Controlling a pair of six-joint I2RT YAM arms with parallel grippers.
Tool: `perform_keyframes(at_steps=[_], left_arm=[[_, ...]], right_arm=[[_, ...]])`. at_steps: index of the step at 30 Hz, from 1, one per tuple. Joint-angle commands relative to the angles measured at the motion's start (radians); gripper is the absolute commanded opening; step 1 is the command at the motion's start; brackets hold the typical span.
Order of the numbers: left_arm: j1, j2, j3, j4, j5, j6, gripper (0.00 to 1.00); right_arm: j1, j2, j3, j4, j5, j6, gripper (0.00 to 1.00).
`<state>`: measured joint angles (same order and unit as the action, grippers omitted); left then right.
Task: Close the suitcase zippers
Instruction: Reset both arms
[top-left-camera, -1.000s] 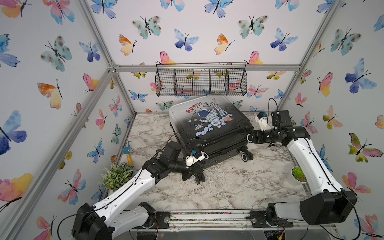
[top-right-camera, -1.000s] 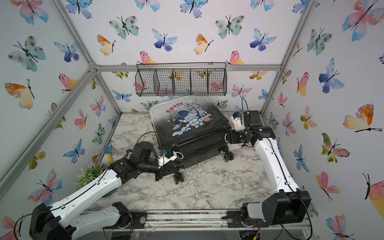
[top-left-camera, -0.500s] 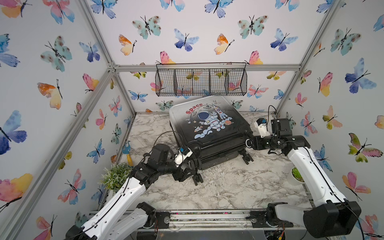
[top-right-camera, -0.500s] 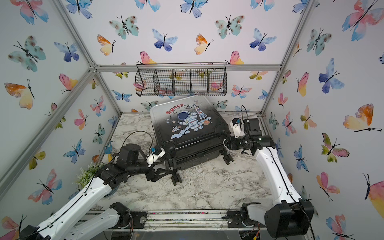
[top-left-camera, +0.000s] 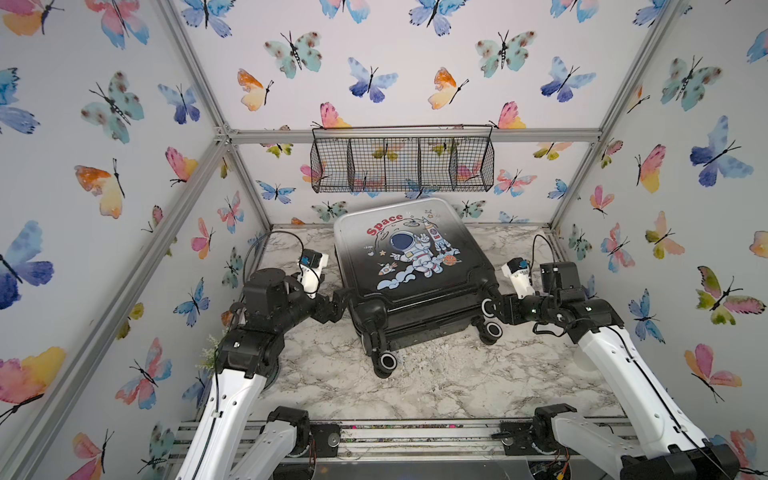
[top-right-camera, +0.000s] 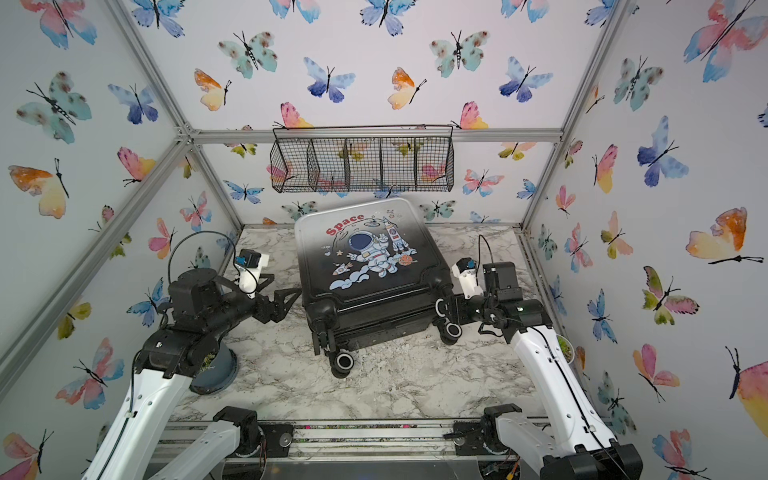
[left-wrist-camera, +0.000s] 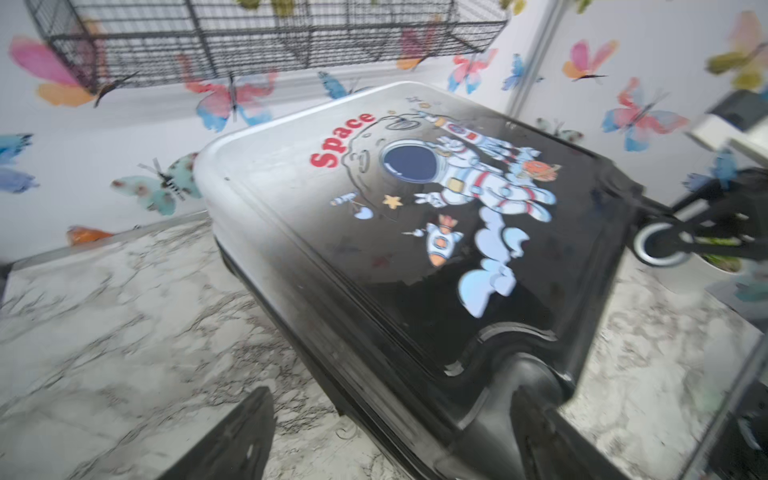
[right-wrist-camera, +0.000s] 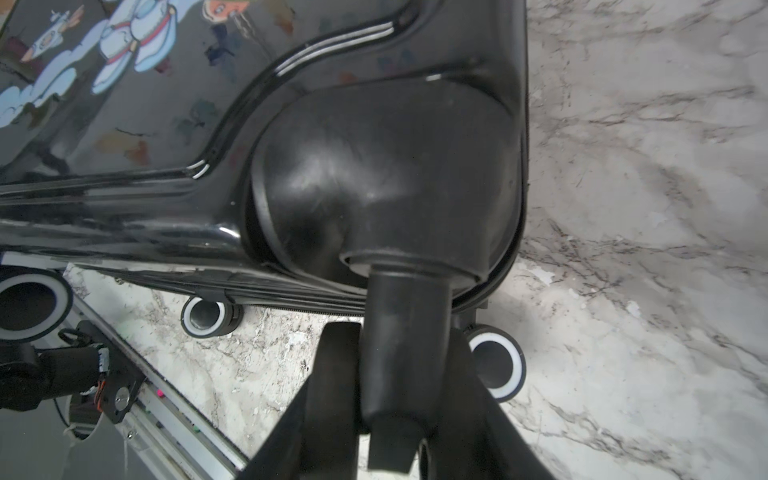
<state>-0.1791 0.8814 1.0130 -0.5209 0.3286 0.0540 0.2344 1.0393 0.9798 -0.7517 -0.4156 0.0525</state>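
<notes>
Top views first. The small hard-shell kid's suitcase (top-left-camera: 415, 257), white fading to black w/ a cartoon astronaut and red "Space" print, lies flat and print side up on the grey-veined marble tabletop (top-left-camera: 415, 386). A black wire basket (top-left-camera: 403, 166) hangs on the back wall just above the suitcase's white end. The left gripper (top-left-camera: 340, 306) sits just beside the suitcase's wheel-end corner on its own side. Its jaws are spread apart w/ nothing in them afaict. The right gripper (top-left-camera: 492, 307) is at the opposite wheel-end corner, right up against a wheel assembly. Both top views agree: suitcase (top-right-camera: 365, 257), left gripper (top-right-camera: 289, 302) clearly splayed, right gripper (top-right-camera: 446, 309) tight on its corner.

Left wrist cam is pretty blurry. The suitcase (left-wrist-camera: 415, 249) fills most of it, and one dark finger (left-wrist-camera: 232, 436) hangs over bare marble just off the suitcase's side wall, not touching.

Right wrist cam: the right gripper (right-wrist-camera: 399, 336) is clamped on the black caster stem (right-wrist-camera: 407, 291) sticking out of the suitcase's corner housing, fingers (right-wrist-camera: 332, 386) pressed to either side. The black zipper track (right-wrist-camera: 316, 309) runs along the rim just under the shell edge there. The halves look together on that stretch, and the pulls are too small to spot.
</notes>
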Motion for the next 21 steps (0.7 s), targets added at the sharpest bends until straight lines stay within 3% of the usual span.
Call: perform_keyframes(at_steps=[1,5,9,11,13,16,21], left_arm=[[0.034,0.172,0.028,-0.007,-0.311,-0.115,0.88],[0.06,0.217,-0.063,0.16,-0.449,-0.172,0.9],[0.127,0.252,-0.08,0.222,-0.499,-0.236,0.92],[0.169,0.267,-0.094,0.25,-0.48,-0.255,0.93],[0.192,0.281,-0.112,0.285,-0.473,-0.263,0.94],[0.202,0.275,-0.172,0.397,-0.478,-0.27,0.96],[0.195,0.292,-0.254,0.582,-0.497,-0.24,0.98]], right_arm=[[0.059,-0.039,0.008,0.085,-0.138,-0.035,0.07],[0.068,-0.026,0.008,0.082,-0.108,-0.014,0.26],[0.066,-0.007,0.054,0.066,0.111,-0.067,0.54],[0.065,0.011,0.113,0.048,0.222,-0.1,0.75],[0.062,0.007,0.161,0.074,0.309,-0.117,0.88],[0.028,-0.018,0.171,0.21,0.389,-0.116,0.96],[-0.138,0.066,0.094,0.446,0.309,-0.031,0.98]])
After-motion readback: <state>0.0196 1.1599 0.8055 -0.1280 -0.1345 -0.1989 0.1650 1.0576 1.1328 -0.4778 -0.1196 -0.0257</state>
